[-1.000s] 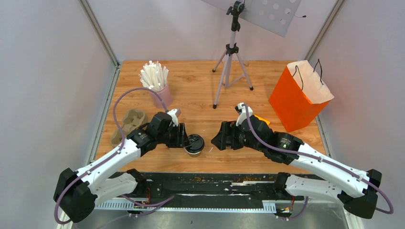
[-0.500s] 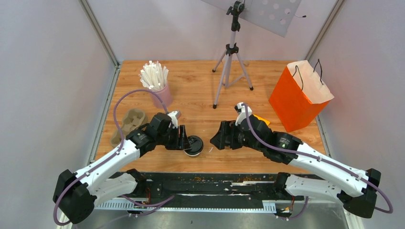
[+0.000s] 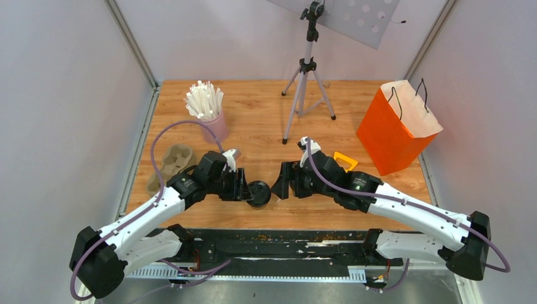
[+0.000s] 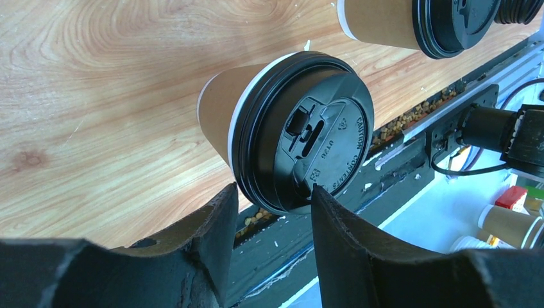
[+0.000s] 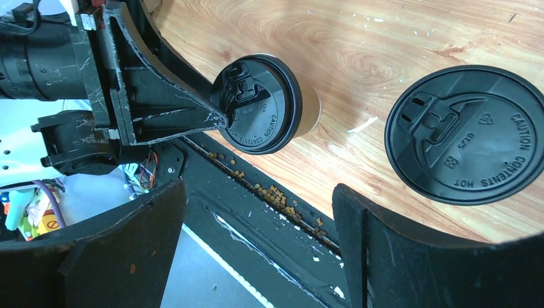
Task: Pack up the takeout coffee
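The takeout coffee (image 3: 258,193) is a kraft-brown cup with a black lid, standing on the wooden table near its front edge. It fills the middle of the left wrist view (image 4: 289,128) and shows in the right wrist view (image 5: 263,102). My left gripper (image 3: 247,188) (image 4: 269,189) is part open, with the lid's rim between its fingertips. My right gripper (image 3: 277,188) (image 5: 256,186) is wide open and empty, just right of the cup.
A second black lid (image 5: 468,135) sits close under my right gripper, apparently on another brown cup (image 4: 385,25). The pulp cup tray (image 3: 168,166) and pink cup of white sticks (image 3: 209,114) are at the left. An orange bag (image 3: 396,130) and a tripod (image 3: 307,82) stand behind.
My right arm has moved left, bringing its open gripper close to the cup. My left gripper and the cup have shifted only slightly toward the front edge.
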You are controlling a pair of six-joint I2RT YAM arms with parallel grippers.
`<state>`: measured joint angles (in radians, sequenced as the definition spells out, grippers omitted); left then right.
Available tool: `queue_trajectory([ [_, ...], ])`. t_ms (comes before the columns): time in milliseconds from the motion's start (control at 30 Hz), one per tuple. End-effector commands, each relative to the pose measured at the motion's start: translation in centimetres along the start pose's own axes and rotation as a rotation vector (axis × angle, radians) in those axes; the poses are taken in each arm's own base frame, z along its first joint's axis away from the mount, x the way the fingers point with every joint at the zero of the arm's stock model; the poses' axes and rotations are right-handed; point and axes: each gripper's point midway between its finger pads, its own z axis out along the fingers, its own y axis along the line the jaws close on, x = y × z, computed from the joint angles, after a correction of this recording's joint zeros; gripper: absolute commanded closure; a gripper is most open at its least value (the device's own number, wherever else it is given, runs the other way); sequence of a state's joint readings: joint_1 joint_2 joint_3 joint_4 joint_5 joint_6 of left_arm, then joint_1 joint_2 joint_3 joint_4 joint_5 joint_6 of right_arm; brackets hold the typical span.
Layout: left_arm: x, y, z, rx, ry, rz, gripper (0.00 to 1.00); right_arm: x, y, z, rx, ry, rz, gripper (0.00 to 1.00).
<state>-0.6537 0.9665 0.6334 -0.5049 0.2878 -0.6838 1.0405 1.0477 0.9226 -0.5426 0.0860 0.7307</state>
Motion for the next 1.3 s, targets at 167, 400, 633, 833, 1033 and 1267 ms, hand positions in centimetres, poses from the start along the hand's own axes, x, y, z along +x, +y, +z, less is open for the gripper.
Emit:
queue_trajectory([
  [167,-0.3,-0.4,-0.3,0.025,-0.025,0.012,0.33,-0.9,2.3,1.8,-0.059,-0.002,-0.012,0.2],
  [400,-2.4,-0.5,-2.4,-0.02,-0.135,0.037,0.3,-1.0,2.7,2.9,-0.065,0.012,-0.044,0.41],
  [633,-4.1,-0.5,-3.1,-0.049,-0.193,0.021,0.4,-0.9,4.3,5.1,-0.109,0.047,-0.039,0.69],
  [833,-4.5,0.0,-2.7,-0.028,-0.194,-0.024,0.47,-0.4,4.7,7.4,-0.12,0.072,-0.032,0.73],
  [1033,-3.9,0.5,-1.9,-0.012,-0.148,-0.016,0.48,0.3,4.6,9.4,-0.103,0.116,-0.034,0.75],
  [1267,-2.9,1.9,-0.6,-0.055,-0.09,0.007,0.54,1.1,2.9,10.3,-0.054,0.131,-0.038,0.76],
])
